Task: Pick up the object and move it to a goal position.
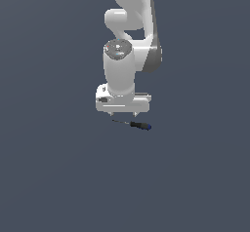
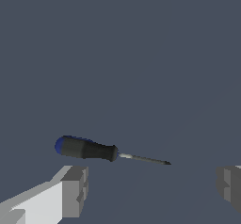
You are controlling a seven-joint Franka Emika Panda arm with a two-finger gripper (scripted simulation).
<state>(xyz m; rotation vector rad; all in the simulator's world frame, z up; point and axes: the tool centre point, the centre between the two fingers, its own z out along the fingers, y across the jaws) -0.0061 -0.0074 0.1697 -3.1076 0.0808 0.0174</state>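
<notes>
Wrist view crops gripper point(image 2: 153, 190) fingertips point(image 2: 75, 190) beside screwdriver point(image 2: 94, 150)

Small screwdriver point(image 1: 133, 124) lies flat (black handle, blue end).

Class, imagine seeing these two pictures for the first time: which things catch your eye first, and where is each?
The white robot arm hangs down from the top of the exterior view, its gripper open above the surface. Just under it lies a small screwdriver, blue handle end toward the exterior view's right. The wrist view shows the screwdriver beyond the spread fingers.
</notes>
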